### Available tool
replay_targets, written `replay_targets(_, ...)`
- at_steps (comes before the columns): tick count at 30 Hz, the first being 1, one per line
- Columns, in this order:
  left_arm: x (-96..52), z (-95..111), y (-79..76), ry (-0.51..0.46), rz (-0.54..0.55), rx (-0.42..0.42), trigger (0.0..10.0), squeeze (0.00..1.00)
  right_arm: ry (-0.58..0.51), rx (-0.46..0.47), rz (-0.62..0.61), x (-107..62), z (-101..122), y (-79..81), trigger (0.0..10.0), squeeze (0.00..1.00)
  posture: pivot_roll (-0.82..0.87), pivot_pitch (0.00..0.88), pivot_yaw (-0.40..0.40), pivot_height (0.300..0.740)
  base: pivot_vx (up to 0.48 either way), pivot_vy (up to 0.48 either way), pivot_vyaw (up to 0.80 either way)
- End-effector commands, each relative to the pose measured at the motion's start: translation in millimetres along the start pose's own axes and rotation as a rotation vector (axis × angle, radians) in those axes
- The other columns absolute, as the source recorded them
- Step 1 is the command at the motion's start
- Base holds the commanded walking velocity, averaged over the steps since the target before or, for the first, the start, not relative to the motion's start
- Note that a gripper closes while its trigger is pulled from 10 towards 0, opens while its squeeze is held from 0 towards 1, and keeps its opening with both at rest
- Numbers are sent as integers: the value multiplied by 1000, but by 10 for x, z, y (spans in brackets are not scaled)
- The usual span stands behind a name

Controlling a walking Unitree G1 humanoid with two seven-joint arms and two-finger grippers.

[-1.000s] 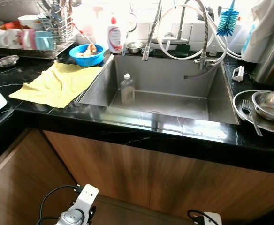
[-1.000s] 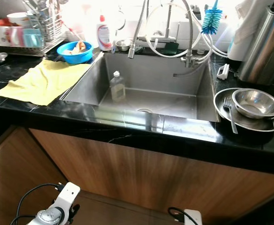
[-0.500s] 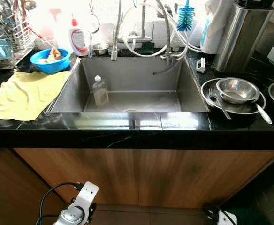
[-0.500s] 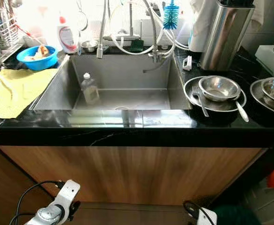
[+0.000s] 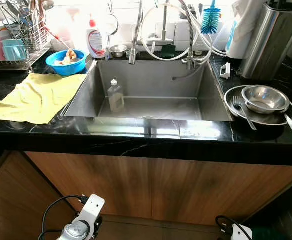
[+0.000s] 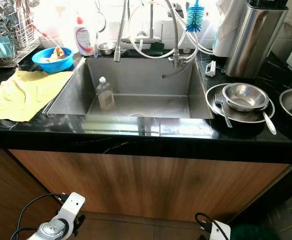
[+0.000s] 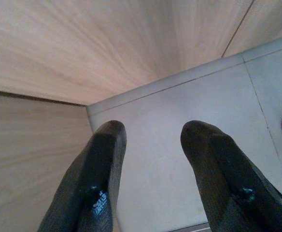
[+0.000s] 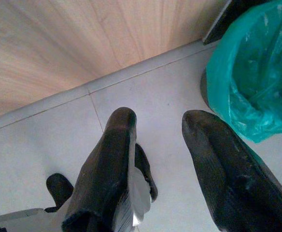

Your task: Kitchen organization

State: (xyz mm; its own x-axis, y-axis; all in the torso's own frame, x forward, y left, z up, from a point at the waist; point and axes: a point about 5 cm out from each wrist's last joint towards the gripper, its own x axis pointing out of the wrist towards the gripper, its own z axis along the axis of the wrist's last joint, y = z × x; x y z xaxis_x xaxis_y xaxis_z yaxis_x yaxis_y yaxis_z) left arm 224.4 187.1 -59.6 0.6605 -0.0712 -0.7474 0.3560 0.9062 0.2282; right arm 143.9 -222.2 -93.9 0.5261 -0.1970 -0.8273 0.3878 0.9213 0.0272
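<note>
Your left gripper (image 7: pixel 150 159) hangs low at the cabinet front, fingers parted and empty. The bottle (image 5: pixel 115 95) stands upright in the sink (image 5: pixel 86 95), above and ahead, nearer this arm. Your right gripper (image 8: pixel 158 154), likewise parted and empty, hangs beside a green bin bag (image 8: pixel 252 72).

Yellow cloth (image 5: pixel 33 96), blue bowl (image 5: pixel 65 62)

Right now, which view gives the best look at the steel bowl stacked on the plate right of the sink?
The right eye view: the steel bowl sits well inside the frame on its plate, with fork and spoon alongside. The left eye view shows the same stack, closer to the frame's edge. The wrist views look down at floor tiles and cabinet wood.
</note>
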Motion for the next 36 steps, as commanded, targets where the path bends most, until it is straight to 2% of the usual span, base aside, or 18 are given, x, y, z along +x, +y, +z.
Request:
replay_targets(1, -7, -24, 18, 6, 9, -1, 10000, 0, -1, 15, -3, -6, -23, 1, 10000, 0, -125, 0, 44, 740, 0, 0, -800)
replay_targets(12, -7, -26, 38, 13, 25, -2, 10000, 0, -53, 44, 6, -1, 53, 2, 10000, 0, -129, 0, 47, 740, 0, 0, -48)
replay_targets(17, -5, -23, 37, 13, 24, -5, 10000, 0, -65, 29, 5, 2, 78, 7, 10000, 0, -128, 0, 46, 740, 0, 0, 0)
replay_targets(32, -9, -30, 57, 16, 36, -8, 10000, 0, -90, 6, 13, 5, 119, 21, 10000, 0, -125, 0, 40, 740, 267, 0, 0)
replay_targets(36, -11, -36, 56, 14, 41, -12, 10000, 0, -90, -16, 22, 5, 124, 19, 10000, 0, -125, 0, 40, 740, 0, 0, 0)
